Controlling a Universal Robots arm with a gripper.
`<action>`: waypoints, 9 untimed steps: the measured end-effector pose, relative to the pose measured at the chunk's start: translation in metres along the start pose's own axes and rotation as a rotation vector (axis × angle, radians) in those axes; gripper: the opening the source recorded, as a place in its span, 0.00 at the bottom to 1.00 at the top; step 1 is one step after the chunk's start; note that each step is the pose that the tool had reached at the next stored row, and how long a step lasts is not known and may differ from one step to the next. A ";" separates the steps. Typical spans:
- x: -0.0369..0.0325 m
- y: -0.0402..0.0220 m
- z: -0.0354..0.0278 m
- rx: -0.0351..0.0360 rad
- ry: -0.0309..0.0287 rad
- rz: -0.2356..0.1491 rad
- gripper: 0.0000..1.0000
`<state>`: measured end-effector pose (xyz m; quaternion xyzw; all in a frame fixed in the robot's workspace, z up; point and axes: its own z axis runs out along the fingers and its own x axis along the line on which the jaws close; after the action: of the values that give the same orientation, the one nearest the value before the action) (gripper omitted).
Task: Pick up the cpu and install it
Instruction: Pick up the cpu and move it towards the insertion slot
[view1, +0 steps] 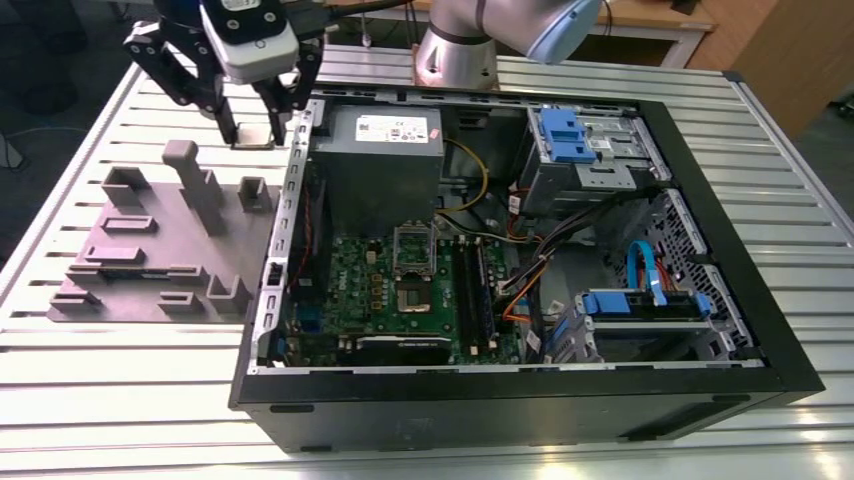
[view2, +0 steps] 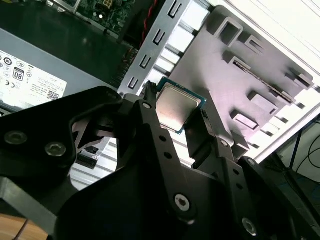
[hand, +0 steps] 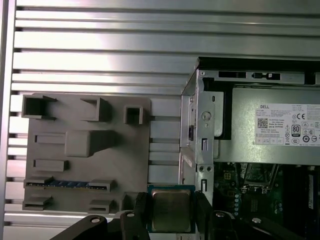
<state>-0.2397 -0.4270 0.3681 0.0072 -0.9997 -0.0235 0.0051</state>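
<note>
Hand (view1: 256, 138): narrowed onto the cpu, with its two dark fingers (hand: 142, 214) pressing on opposite edges of the chip.
Cpu (hand: 171, 210): held between the fingertips and touching no surface. In the second wrist view the cpu (view2: 176, 106) shows its silvery metal top, with a pale green rim around it.
Attitude of cpu: the flat face appears level with the worktop (view1: 120, 400). The chip is near-square, so it has no long axis worth naming. In the first wrist view its edges run roughly square to the case wall.
Position of hand: above the slatted worktop, over the strip between the grey fixture tray (view1: 134, 255) and the side wall of the computer case (view1: 534, 395), close to the corner that holds the power supply (view1: 380, 150).
Socket (view1: 414, 285): set in the green motherboard (view1: 354, 290) on the floor of the case, just beside the power supply. Its retaining frame stands open.
Governing relation: from the hand, the socket lies toward the exterior view's right and toward that view's near side. It is beyond the case wall, lower than the cpu and well apart from it.
Stage, as judged: the cpu is picked up and clear of the tray, and it is not yet over the socket, so installation is not begun.
</note>
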 end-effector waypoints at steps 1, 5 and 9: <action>-0.0012 0.0000 0.0000 0.0000 0.0000 0.000 0.47; -0.0059 -0.0001 -0.0001 0.0000 0.0000 0.000 0.47; -0.0097 -0.0001 -0.0001 0.0000 0.0000 0.000 0.47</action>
<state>-0.2300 -0.4270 0.3682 0.0072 -0.9997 -0.0235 0.0051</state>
